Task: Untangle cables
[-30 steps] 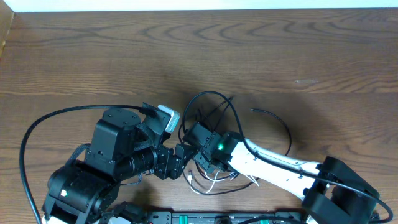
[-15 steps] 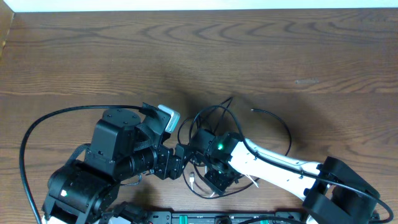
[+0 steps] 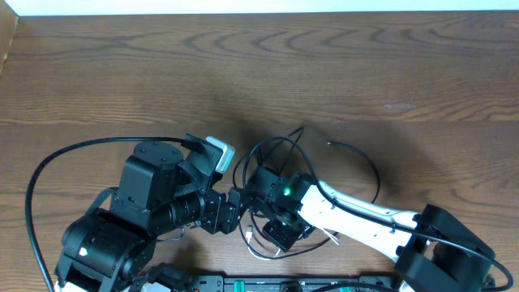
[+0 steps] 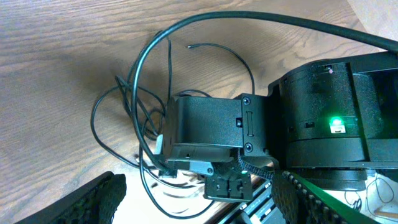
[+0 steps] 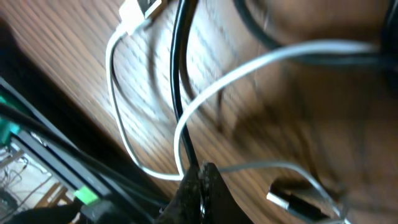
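Observation:
The cables [image 3: 272, 150] lie tangled at the table's near middle: thin black loops [image 4: 134, 118], with one loop reaching right [image 3: 369, 174], and a white cable [image 3: 261, 247] near the front edge. My right gripper [image 5: 202, 180] is shut, its tips pinched on a black cable [image 5: 182, 93]. The white cable [image 5: 249, 68] loops against those tips. A plug end [image 5: 298, 204] lies just to the right. My left gripper [image 4: 199, 194] stands open with its fingers [image 4: 102, 200] wide apart. It faces the right arm's head [image 4: 211, 134] and the tangle and touches no cable.
The right arm [image 3: 365, 215] reaches in from the bottom right. The left arm's bulk [image 3: 150, 203] fills the bottom left, with its thick black wire [image 3: 73, 154] arching left. A dark rail [image 3: 268, 284] runs along the near table edge. Bare wood extends behind the tangle.
The right gripper has shut on a black cable. Its head tipped down towards the near edge, and the black loops shifted slightly with it. The left arm has not moved.

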Available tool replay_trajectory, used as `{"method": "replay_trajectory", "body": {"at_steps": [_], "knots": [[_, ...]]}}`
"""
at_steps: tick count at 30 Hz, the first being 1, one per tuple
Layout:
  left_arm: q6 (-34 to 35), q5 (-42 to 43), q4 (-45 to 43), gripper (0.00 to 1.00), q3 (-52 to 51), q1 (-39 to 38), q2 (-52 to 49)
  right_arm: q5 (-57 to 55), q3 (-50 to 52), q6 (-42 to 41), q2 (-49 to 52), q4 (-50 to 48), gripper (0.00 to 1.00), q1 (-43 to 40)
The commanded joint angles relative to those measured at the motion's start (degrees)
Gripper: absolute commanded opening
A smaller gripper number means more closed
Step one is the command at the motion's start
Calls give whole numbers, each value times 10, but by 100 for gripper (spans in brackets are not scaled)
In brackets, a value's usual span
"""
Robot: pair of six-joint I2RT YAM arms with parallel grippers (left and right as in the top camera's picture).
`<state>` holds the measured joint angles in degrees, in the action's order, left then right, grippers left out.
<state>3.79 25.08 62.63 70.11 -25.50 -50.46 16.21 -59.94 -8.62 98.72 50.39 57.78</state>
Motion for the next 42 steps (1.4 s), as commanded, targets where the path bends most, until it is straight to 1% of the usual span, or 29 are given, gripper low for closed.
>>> {"method": "replay_trajectory", "body": {"at_steps": [1,5,9,10,13,14,16,18,20,25,27,32,35,38,42], "knots": [[-17,-7,-2,81,6,3,2,-9,-7,-36,-10,-28,1,2],[-17,-7,-5,81,6,3,2,-32,-34,-51,-10,-47,1,-13],[-16,-7,-5,81,6,3,2,-32,-75,-32,-10,-30,1,-38],[-16,-7,-5,81,6,3,2,-32,-81,-28,-10,-21,7,-42],[-16,-7,-5,80,6,2,2,-26,-85,-28,-10,8,41,-46],[-16,-7,-5,81,6,2,2,-24,-84,-29,-10,21,50,-45],[-16,-7,-5,81,6,2,2,-21,-84,-29,-10,49,61,-37],[-16,-7,-5,81,6,2,2,-21,-83,-35,-10,63,66,-28],[-16,-7,-5,81,6,3,2,-14,-80,-43,-10,68,69,-13],[-17,-7,-5,81,6,2,2,-12,-76,-46,-10,55,70,34],[-17,-7,-5,81,6,3,2,-13,-76,-46,-10,42,72,50],[-28,-8,-6,80,7,3,2,-13,-75,-46,-9,31,72,63],[-15,-42,-17,79,7,3,4,-13,-71,-46,-9,29,72,63],[27,-114,-24,80,19,3,9,-18,-61,-46,-9,22,72,63],[34,-133,-22,80,47,13,13,-33,-46,-46,-9,10,73,63]]}}
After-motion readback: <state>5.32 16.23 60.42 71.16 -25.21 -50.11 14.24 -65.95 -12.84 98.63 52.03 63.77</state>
